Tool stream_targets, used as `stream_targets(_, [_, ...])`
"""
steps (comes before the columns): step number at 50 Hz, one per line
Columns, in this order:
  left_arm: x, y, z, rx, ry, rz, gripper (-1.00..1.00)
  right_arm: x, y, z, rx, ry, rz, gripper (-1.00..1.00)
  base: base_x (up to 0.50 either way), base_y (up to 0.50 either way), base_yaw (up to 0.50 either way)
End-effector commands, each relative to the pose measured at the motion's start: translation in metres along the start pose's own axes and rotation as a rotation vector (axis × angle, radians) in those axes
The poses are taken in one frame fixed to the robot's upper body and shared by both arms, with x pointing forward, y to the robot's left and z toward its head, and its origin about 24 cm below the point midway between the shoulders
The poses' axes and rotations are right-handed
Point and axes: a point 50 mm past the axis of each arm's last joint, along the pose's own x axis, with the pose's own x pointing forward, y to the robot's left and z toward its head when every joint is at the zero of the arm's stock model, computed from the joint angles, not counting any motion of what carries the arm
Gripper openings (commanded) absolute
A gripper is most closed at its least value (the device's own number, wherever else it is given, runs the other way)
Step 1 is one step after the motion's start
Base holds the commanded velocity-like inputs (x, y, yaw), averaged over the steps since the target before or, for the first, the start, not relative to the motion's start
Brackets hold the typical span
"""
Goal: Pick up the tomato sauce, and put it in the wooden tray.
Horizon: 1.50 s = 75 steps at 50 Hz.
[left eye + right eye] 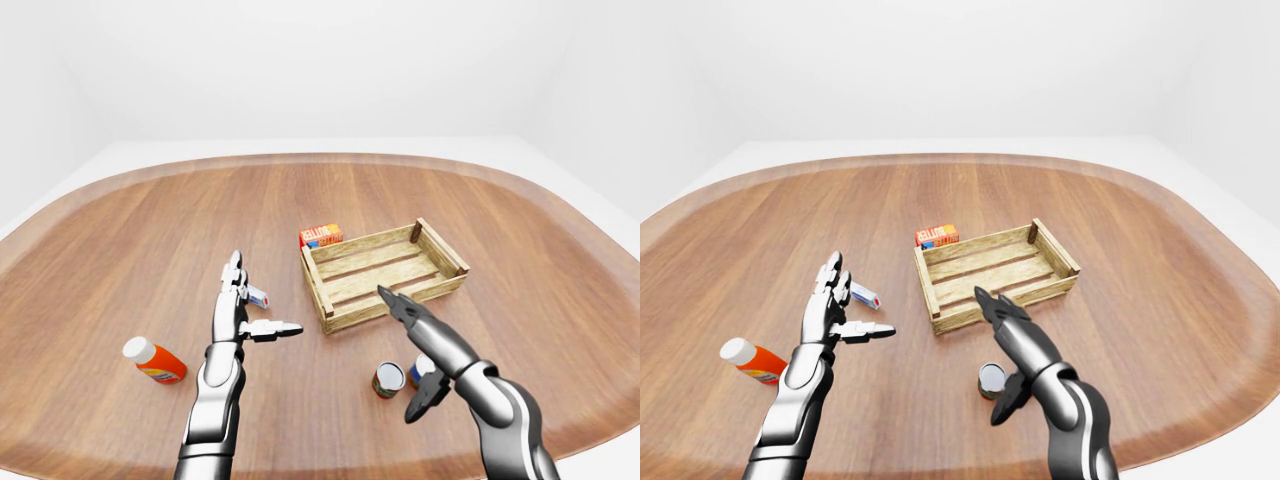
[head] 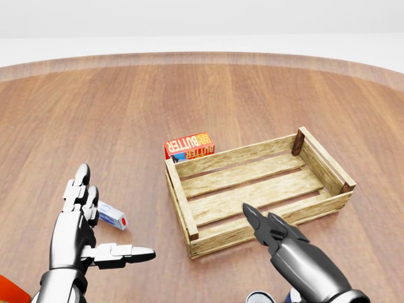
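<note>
A small can with a dark red label, the tomato sauce (image 1: 388,379), stands on the wooden table near the bottom of the left-eye view, below the wooden tray (image 1: 318,283). My right hand (image 1: 415,350) hovers just right of and above it. That hand is open, fingers stretched toward the tray's near wall and thumb pointing down. A blue-and-white can (image 1: 421,367) is partly hidden behind the right hand. My left hand (image 1: 250,305) is open at left, fingers up and thumb out, holding nothing.
A red butter box (image 1: 321,235) lies against the tray's far left corner. A small white-and-blue tube (image 1: 258,296) sits by my left hand. An orange bottle with a white cap (image 1: 155,362) lies at lower left. The round table edge (image 1: 560,430) curves close at lower right.
</note>
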Motion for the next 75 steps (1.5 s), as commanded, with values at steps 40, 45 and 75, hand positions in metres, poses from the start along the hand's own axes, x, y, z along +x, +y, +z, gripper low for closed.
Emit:
stream_targets(40, [0.001,0.0,-0.001,-0.002,0.001,0.001,1.0,0.01,0.025,-0.02,-0.236,0.213,0.115,1.0,0.0,0.0,0.0])
stream_targets(45, [0.0,0.0,0.0,-0.002,0.001,0.0,1.0,0.01,0.029,-0.021,-0.252,0.218,0.13,1.0,0.0,0.0,0.0])
stream_targets(75, [0.0,0.0,0.0,-0.003,0.0,0.0,1.0,0.023,0.041,-0.013,-0.304,0.176,0.169,1.0,0.0,0.0,0.0])
